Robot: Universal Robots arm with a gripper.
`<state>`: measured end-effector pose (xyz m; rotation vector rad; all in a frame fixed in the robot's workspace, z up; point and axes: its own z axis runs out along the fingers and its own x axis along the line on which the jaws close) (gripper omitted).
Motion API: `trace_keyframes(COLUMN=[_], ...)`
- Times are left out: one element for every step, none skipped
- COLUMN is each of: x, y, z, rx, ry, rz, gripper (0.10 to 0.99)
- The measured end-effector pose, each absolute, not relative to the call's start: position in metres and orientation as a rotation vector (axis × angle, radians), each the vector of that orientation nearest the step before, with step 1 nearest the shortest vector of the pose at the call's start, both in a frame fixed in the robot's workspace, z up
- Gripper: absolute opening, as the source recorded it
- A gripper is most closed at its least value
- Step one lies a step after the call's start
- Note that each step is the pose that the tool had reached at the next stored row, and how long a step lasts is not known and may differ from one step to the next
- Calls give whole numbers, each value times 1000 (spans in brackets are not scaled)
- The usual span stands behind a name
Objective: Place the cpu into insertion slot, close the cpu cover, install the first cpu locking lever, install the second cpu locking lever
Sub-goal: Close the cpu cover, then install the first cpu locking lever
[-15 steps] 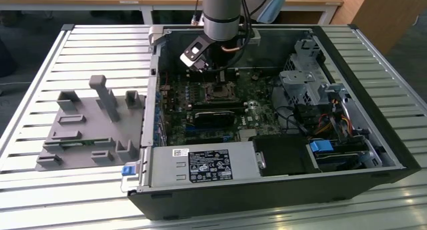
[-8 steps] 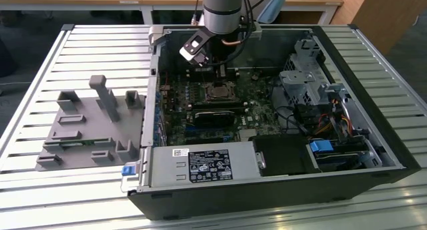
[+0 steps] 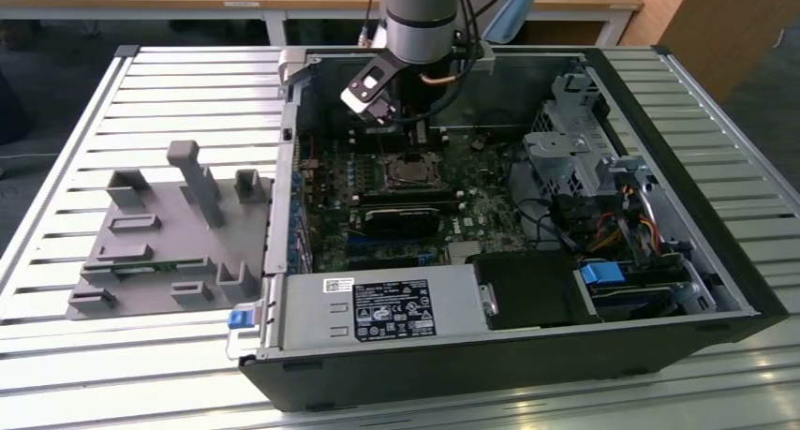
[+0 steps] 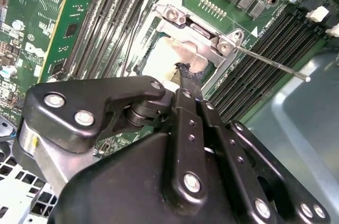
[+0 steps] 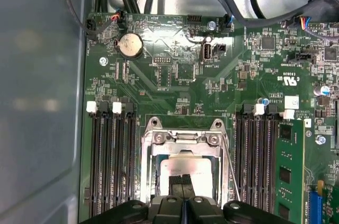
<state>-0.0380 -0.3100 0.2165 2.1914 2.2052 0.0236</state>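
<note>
Now | gripper (image 5: 183, 182) fingers were pressed together, holding nothing, tips at the cpu (image 5: 172, 167) | cpu sat in the insertion slot (image 3: 410, 172), just above centre of the exterior view, with the cpu cover (image 5: 183, 138) framing it | judged light, rigid, fragile; best taken by its edges.

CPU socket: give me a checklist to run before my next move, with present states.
1. cpu lying flat under its frame: ok.
2. cpu cover down over the chip: ok, as far as the first wrist view shows.
3. locking lever latched: not ok; its rod sticks out free.
4. gripper fingers together above the cpu: ok.
5. Contact with the cpu: cannot tell.
</note>
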Motion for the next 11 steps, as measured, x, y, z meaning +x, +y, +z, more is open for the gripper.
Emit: trace_keyframes(x=[-38,-38,-38,-38,-38,-38,-38,-38,-38,-38,-38], y=[-310,-310,-310,-310,-310,-310,-310,-310,-310,-310,-310], z=[217,217,217,217,217,217,217,218,218,218,219], rx=[2192,2191,2191,2191,2191,2191,2191,2191,2191,2191,2191], ry=[2205,2205,2205,2205,2205,2205,2205,2205,2205,2205,2205], rz=[24,24,24,24,23,23,23,24,24,24,24], gripper=[106,106,106,106,106,106,106,106,106,106,106])
